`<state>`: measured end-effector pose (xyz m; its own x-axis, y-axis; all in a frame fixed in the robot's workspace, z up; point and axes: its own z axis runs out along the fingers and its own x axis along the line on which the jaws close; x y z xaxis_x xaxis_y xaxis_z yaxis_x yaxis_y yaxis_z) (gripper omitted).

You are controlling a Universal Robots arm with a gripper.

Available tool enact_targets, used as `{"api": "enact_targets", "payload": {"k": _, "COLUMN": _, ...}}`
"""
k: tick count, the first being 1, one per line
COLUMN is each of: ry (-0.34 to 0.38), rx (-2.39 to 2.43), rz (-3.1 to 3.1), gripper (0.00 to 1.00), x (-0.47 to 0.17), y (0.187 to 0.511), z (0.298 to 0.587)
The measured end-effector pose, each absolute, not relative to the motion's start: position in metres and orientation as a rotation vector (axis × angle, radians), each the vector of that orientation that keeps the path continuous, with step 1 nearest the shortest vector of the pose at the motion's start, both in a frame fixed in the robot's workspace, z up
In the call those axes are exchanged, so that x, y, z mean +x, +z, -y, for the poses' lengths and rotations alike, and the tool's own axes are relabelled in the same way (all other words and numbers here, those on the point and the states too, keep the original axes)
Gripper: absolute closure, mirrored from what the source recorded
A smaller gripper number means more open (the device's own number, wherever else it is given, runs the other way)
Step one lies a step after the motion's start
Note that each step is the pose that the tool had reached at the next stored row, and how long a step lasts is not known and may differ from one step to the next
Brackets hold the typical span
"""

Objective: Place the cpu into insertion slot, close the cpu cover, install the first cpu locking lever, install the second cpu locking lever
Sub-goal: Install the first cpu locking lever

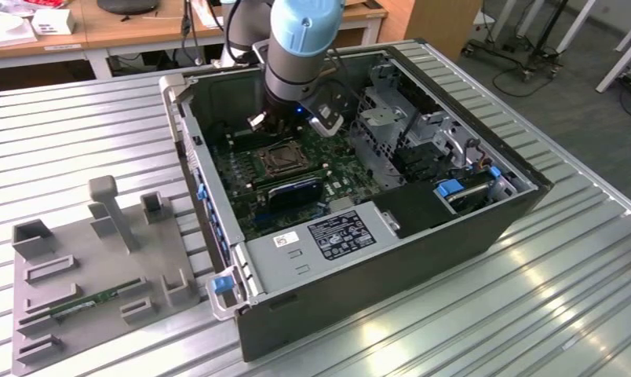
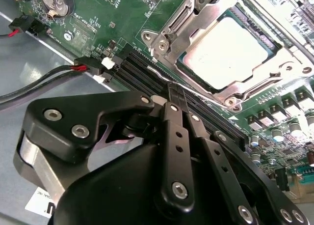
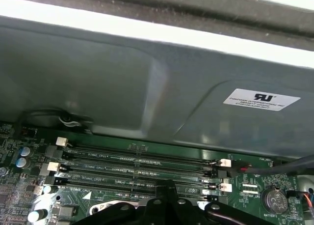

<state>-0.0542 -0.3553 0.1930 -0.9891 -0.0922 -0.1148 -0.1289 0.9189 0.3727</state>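
While the cpu (image 2: 226,53) sat in the insertion slot (image 2: 194,75) under the closed cpu cover (image 2: 171,31), the gripper (image 2: 172,95) hovered over the memory slots (image 3: 142,173), fingers pressed together and holding nothing.

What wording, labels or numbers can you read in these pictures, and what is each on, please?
White sticker on the case wall: logo mark, lines beneath too small to read.
Silk-screen lettering along the memory slots: too small to read.
Black label on the power supply: too small to read.
Nothing can be quoted with confidence.
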Motion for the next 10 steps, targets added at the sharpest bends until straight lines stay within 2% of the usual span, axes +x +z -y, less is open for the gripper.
{"api": "enact_targets", "payload": {"k": 10, "ry": 0.583, "rx": -0.173, "rz": -2.986, "gripper": 0.89, "x": -0.0537, "y": 0.1904, "z": 0.3552}}
